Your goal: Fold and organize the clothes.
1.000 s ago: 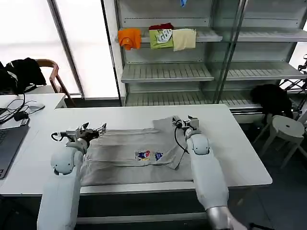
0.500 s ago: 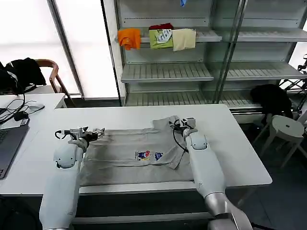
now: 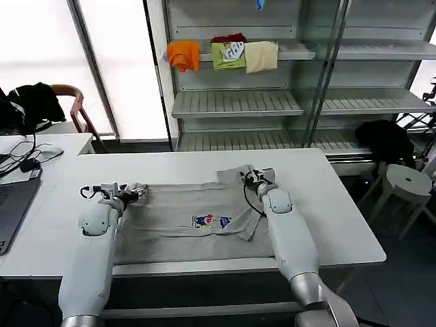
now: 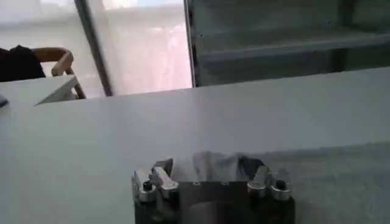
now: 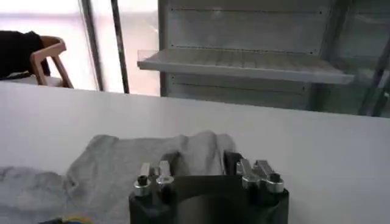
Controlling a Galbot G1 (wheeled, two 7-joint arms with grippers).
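Left gripper sits at the 9 o'clock end of the grey T-shirt, jaws pinched on a small bunch of its hem (wrist view shows cloth gathered between the fingers). Right gripper is at the 1 o'clock corner, near the folded-over sleeve; cloth lies between its fingers, apparently gripped. The shirt lies flat across the middle of the white table, chest print facing up. Holding opposite ends likely keeps the fabric taut for a clean fold.
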